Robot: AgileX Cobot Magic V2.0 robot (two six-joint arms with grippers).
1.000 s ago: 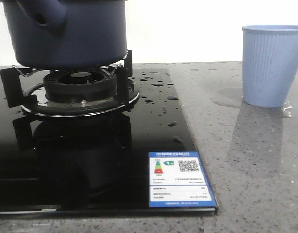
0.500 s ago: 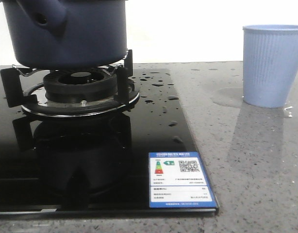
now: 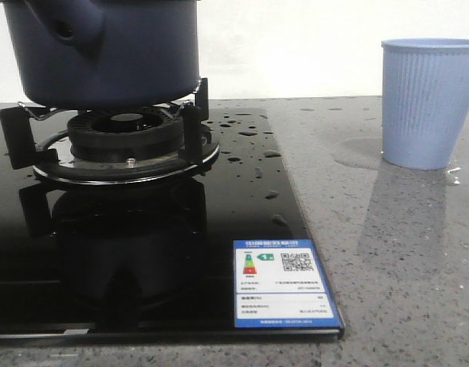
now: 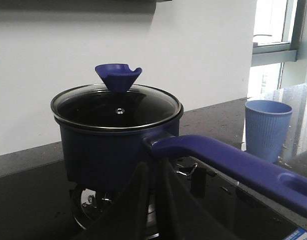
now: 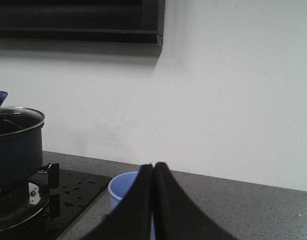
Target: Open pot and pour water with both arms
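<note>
A: Front view first. Why does the pot [image 3: 105, 50] sit up there?

B: It rests on the burner [image 3: 124, 145] grate of the black hob [image 3: 143, 252], steady and raised, where both arms could reach it. The cup [image 3: 429, 103] stands well apart on the grey speckled bench [image 3: 402, 267], likely as the pouring target. Water [image 3: 246, 141] lies as droplets on the glass beside the burner, and a thin puddle spreads at the cup's foot. A label [image 3: 284, 283] sits at the hob's near corner.

A: Left wrist view?

B: The pot carries a glass lid [image 4: 116, 105] with a blue knob [image 4: 118, 76], so opening isn't done, I'd judge. Its long handle [image 4: 233, 162] runs toward the camera. The left claw [image 4: 151, 200] is clenched, fingers pressed together, holding nothing and apart from the pot.

A: Right wrist view?

B: The right claw [image 5: 153, 200] is also clenched and empty, with the cup just beyond its tips. The pot shows at the edge. Behind is a plain white wall [image 5: 233, 100]; a dark hood [image 5: 78, 20] hangs above.
</note>
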